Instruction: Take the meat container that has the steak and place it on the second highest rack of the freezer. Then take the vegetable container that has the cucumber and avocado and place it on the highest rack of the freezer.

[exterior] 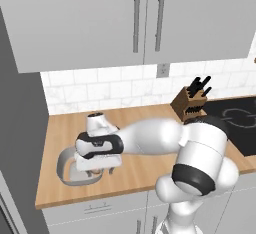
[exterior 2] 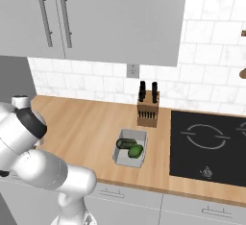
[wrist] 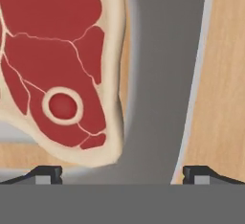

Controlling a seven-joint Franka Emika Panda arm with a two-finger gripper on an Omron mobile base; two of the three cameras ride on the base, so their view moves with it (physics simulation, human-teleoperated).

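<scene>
The meat container (exterior: 67,170), a shallow light grey dish with a thick rim, sits at the counter's front left. My gripper (exterior: 91,172) reaches down into it. In the hand view the steak (wrist: 52,60), red with a cream edge, lies very close at the left. The dish's grey rim (wrist: 162,74) runs down between my two fingertips (wrist: 45,174), which stand wide apart. My gripper (wrist: 124,175) is open, straddling the rim and holding nothing. The vegetable container (exterior 2: 130,148) rests mid-counter with the cucumber (exterior 2: 126,143) and avocado (exterior 2: 136,151) in it. The freezer's grey side (exterior: 20,143) rises at the left.
A wooden knife block (exterior 2: 147,108) stands by the tiled wall, just behind the vegetable container. The black cooktop (exterior 2: 211,147) lies to the right. Pale wall cupboards (exterior: 145,18) hang above the counter. The counter's front edge (exterior: 100,200) is close to the meat container.
</scene>
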